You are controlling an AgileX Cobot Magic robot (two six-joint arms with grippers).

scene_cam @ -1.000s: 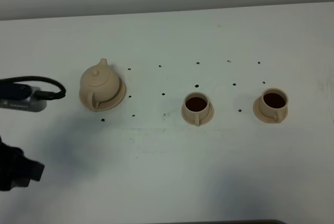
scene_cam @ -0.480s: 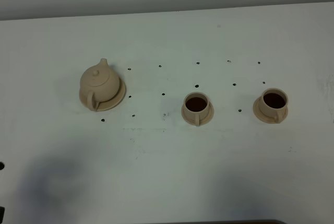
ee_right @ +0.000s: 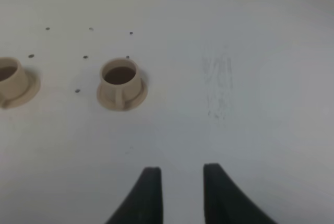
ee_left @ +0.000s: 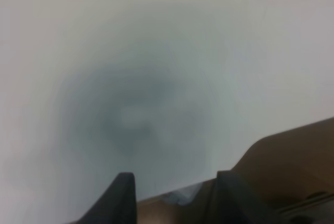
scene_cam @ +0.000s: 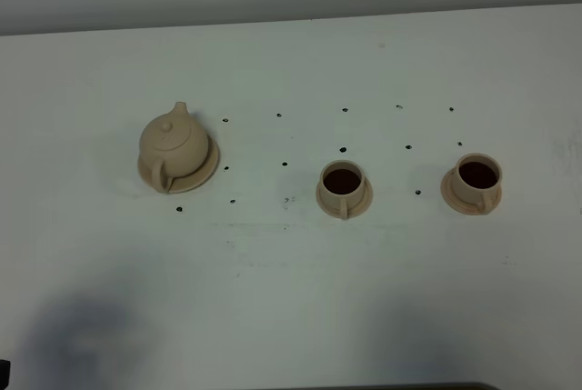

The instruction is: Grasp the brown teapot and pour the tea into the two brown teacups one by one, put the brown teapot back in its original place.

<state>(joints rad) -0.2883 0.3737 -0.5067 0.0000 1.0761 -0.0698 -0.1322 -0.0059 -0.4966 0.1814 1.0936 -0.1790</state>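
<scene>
The brown teapot (scene_cam: 172, 144) is seated upright on its wide tan saucer (scene_cam: 205, 169), lid on, with nothing gripping it. Both brown teacups are seen on their small saucers, the nearer teacup (scene_cam: 343, 183) and the farther teacup (scene_cam: 477, 176), each showing dark liquid inside. The task is judged to be at its close: tea poured, pot returned.

The left gripper (ee_left: 175, 192) is seen in its wrist view only. Its jaws stand partly apart with nothing between them; beneath them lie the bare white table (scene_cam: 382, 72) and its edge. The teapot is nowhere ahead of these jaws and lies well apart from them.

The right gripper (ee_right: 181, 192) is drawn in most of the way and holds nothing, though a slim gap shows between its fingers. The farther teacup (ee_right: 119, 80) sits well ahead of its jaws and off to one side, untouched.

For the step in hand, a clean withdrawal is advised: both arms are to be kept low and away from the crockery, so that the filled cups are not jarred. No spill is visible on the table.
</scene>
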